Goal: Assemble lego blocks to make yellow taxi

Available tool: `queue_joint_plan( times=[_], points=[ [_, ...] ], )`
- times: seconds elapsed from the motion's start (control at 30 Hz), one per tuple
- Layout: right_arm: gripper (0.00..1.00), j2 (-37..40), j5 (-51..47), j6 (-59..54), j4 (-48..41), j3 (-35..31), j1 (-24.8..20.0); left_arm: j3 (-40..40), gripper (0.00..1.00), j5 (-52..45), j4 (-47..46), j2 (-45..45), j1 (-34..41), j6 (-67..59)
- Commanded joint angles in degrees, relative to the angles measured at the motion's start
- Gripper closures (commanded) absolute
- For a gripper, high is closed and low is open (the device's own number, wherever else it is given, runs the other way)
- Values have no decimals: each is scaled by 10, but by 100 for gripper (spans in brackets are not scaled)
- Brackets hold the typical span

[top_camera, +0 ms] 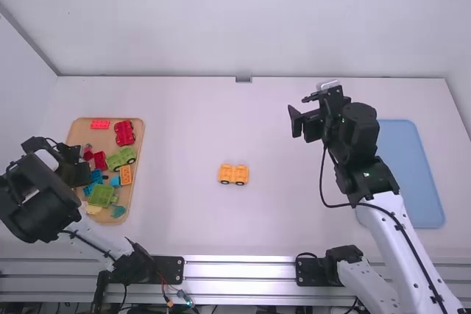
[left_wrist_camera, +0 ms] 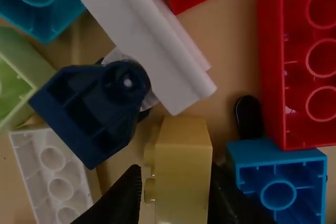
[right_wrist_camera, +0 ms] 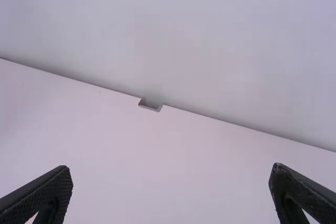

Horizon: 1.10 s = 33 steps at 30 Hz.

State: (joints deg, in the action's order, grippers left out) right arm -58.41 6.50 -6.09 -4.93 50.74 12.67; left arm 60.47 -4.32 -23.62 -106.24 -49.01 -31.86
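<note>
Yellow brick is flanked at studs and underside by the left end effector's narrowed fingers, presumably for lifting from the tray near the bench's left edge. Midway between side edges, the orange-yellow wheeled piece is set, apparently for building; the right end effector is held wide, empty.

This looks like a robotics lab, or a test cell within one; two jointed robot arms, the left arm at the lower left of the frame and the right arm at the lower right, stand by a slotted metal rail along the bottom; a black cable loops along the right one, and thin coloured wires with small connectors lie bare at the lower left of centre; plain white walls enclose the white tabletop at the back and sides.
</note>
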Motion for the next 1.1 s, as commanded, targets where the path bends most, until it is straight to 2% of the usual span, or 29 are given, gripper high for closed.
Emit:
queue_joint_plan(
  times=[0.0, 0.37, 0.53, 0.83, 1.07],
  points=[
    [2, 8, 1, 2, 2, 20, 7, -8, 60, -8, 0, -4, -5, 5],
    [1, 8, -5, -19, 2, 20, 32, -10, 59, -27, 12, -8, -5, 7],
    [1, 8, -4, -19, 2, 20, 23, -10, 67, -17, 10, -17, -4, 17],
    [1, 8, -3, -19, 2, 20, 25, -10, 63, -13, 25, -21, -1, 21],
    [1, 8, -3, -19, 2, 22, 28, -10, 64, -15, 32, -29, -1, 23]
  ],
)
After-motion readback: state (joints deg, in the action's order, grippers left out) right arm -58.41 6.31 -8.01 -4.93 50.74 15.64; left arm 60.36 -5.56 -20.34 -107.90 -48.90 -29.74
